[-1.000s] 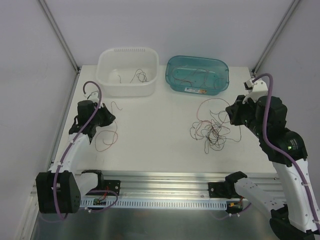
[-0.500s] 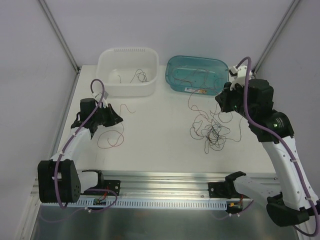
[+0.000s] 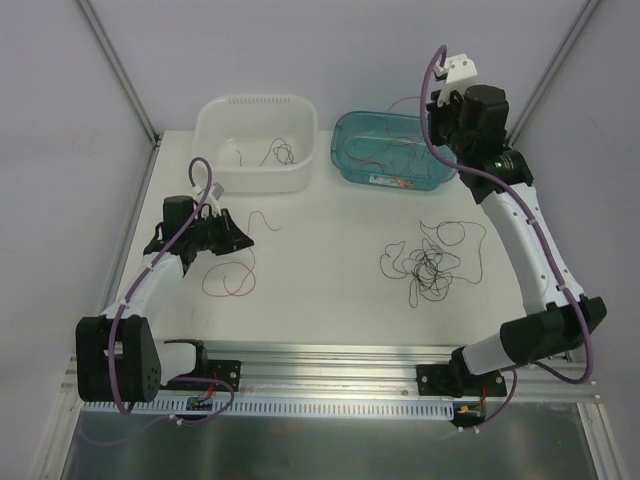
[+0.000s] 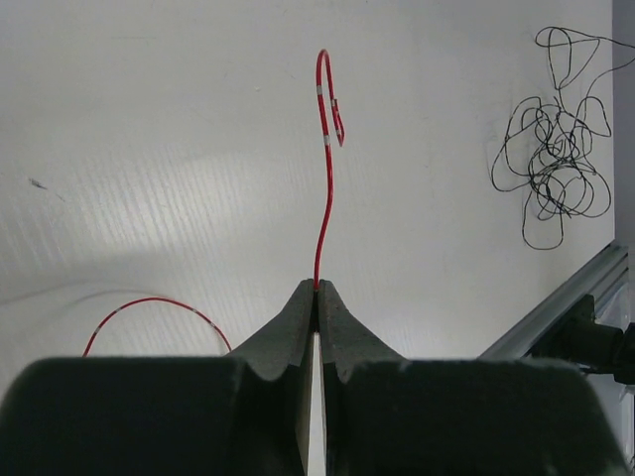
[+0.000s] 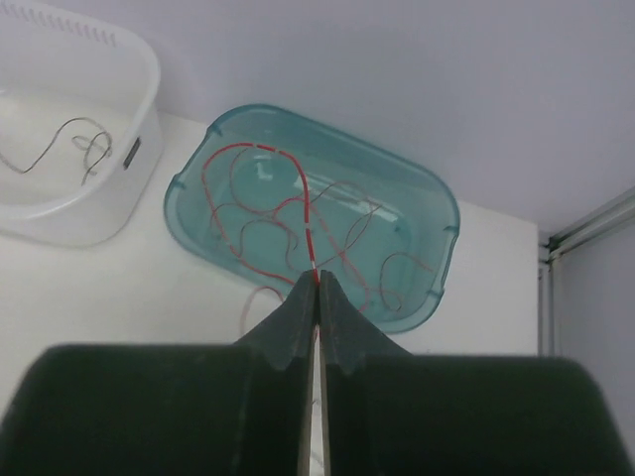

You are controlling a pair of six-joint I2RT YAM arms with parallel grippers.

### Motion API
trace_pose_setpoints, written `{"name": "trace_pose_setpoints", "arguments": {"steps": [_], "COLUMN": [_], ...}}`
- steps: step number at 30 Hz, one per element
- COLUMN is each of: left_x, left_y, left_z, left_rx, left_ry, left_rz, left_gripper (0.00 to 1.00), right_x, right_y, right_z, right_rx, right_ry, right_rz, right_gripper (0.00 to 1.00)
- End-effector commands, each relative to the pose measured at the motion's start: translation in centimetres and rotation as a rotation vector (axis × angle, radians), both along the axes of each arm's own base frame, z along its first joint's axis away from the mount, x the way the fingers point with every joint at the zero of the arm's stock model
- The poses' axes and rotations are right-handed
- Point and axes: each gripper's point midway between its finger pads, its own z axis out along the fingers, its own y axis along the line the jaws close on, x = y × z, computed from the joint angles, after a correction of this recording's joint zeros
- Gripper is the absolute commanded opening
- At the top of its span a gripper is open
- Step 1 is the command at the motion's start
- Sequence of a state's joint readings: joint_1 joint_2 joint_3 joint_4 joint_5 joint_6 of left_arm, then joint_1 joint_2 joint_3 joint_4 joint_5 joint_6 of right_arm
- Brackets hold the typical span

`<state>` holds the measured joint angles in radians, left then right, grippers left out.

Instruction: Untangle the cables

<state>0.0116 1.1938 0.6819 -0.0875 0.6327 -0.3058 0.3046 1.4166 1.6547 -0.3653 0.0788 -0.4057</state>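
Hair-thin cables (image 3: 430,265), judged springy, near weightless and snag-prone, are knotted toward the bench's (image 3: 320,230) right edge; the left gripper (image 4: 316,290) pinches a red strand (image 4: 326,188) near the left edge, the right gripper (image 5: 317,278) pinches a second red strand (image 5: 309,228) over the far-edge teal tub (image 5: 437,198); best taken by free ends.

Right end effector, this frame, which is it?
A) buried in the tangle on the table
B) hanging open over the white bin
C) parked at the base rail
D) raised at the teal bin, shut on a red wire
D: the wrist view shows the right end effector shut on a red cable with the teal bin below it; the tangle lies well apart.
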Motion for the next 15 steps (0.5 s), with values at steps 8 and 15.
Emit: {"name": "trace_pose_setpoints", "arguments": {"steps": [8,15], "left_x": [-0.1,-0.2], "left_y": [-2.5,-2.7], "left_z": [1.5,1.2], "left_rx": [-0.06,-0.061], "left_ry": [-0.017,-0.014], "left_rz": [-0.113,-0.135], "left_gripper": [0.0,0.0], "right_x": [13.3,20.5], "right_y": [-2.0,-2.5], "right_z": [0.4,-9.5], "right_rx": [-0.191,-0.215], "right_ry": [-0.175,-0.044], "right_rz": [-0.141,-0.243], "right_gripper": [0.01,0.57]}}
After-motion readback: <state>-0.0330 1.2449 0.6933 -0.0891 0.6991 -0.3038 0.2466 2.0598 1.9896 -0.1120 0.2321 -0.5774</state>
